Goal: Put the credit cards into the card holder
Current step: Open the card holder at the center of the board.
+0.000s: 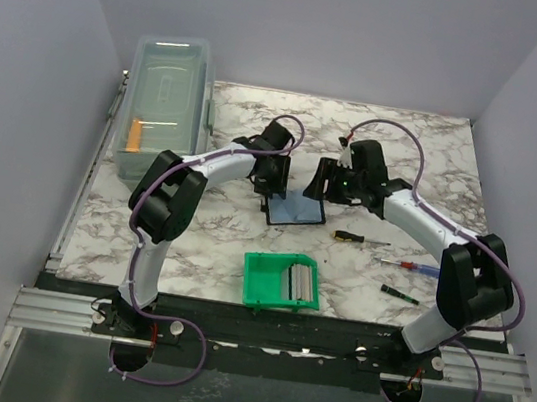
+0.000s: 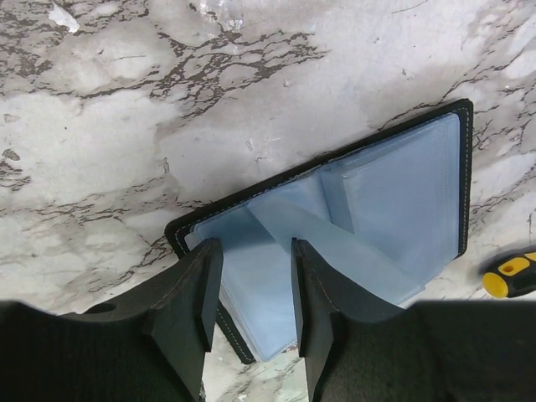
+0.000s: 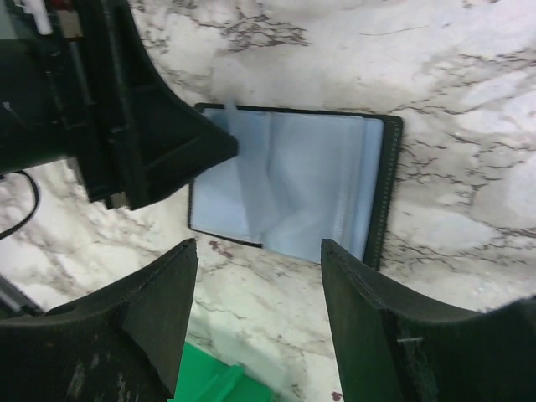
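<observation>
two arms meet over the open holder, mid-table.
top: cards sit in the green bin, well apart from holder. left wrist: left gripper fingers parted, astride holder's blue sleeves. right wrist: right gripper spread wide above holder.

We see a white worktop veined in grey marble. At its far left corner stands a clear lidded box. Near the middle the card holder lies open and flat, its blue-grey inner face up. Closer to us, a green bin sits near the front edge. To the right lie three screwdrivers, well apart from the bin: a yellow-and-black one, a red one, and a dark one.
</observation>
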Controlling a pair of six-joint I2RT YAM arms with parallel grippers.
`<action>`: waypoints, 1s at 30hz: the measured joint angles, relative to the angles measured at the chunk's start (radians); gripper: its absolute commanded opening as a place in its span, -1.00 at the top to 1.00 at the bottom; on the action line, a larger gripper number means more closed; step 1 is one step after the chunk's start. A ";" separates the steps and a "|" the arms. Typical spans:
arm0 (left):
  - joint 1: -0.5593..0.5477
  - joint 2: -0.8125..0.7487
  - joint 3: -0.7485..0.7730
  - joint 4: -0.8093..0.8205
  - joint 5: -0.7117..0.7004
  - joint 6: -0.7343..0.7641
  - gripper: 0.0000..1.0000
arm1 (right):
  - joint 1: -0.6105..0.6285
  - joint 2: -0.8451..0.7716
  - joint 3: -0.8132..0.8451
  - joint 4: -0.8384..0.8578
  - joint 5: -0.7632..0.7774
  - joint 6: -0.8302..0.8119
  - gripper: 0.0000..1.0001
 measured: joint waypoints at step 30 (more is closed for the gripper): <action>0.031 -0.142 -0.082 0.055 0.156 -0.062 -0.70 | 0.000 0.182 -0.012 0.145 0.024 0.099 0.61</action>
